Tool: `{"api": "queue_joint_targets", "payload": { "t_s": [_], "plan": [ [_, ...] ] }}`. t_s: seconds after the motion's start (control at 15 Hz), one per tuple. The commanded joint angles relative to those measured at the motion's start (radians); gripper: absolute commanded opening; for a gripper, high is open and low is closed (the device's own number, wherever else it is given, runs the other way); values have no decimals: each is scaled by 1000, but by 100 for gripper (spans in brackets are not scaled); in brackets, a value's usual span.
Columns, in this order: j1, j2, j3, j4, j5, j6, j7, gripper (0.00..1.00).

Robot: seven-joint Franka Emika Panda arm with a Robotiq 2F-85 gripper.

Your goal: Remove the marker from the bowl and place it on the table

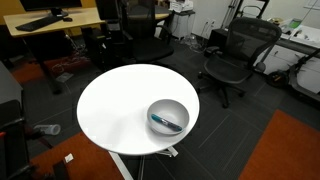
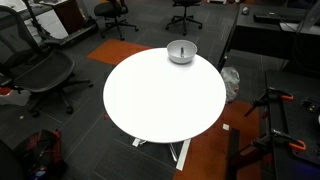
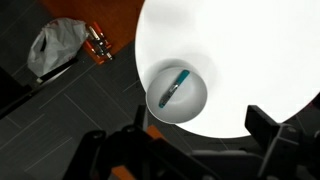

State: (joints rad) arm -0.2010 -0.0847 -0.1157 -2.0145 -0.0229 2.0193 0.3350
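**1 marker in 1 bowl, claw holds nothing**

Count: 1 claw, 1 marker, 1 bowl, 1 table.

Claw [image 3: 185,146]: seen in wrist view, at the bottom. Jaws stand wide apart w/ nothing between them. It touches nothing & hangs high over the table edge, apart from the bowl.

Marker [image 3: 176,88]: lies inside the bowl, on its floor. In wrist view its long axis runs slanted, top right to bottom left. Which end is the tip: can't tell. Also seen in an exterior view [image 1: 166,122].

Bowl [image 3: 196,103]: upright, close to the edge of the table [image 3: 240,50].
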Motion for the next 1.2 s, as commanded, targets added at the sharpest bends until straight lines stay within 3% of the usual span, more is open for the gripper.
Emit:
{"api": "queue_joint_targets", "payload": {
  "t_s": [0.0, 0.6, 1.13],
  "plan": [
    [16, 111, -14, 68, 102, 107, 93, 100],
    [9, 342, -34, 162, 260, 269, 162, 100],
    [-16, 510, -54, 243, 394, 263, 162, 100]
  ]
}}
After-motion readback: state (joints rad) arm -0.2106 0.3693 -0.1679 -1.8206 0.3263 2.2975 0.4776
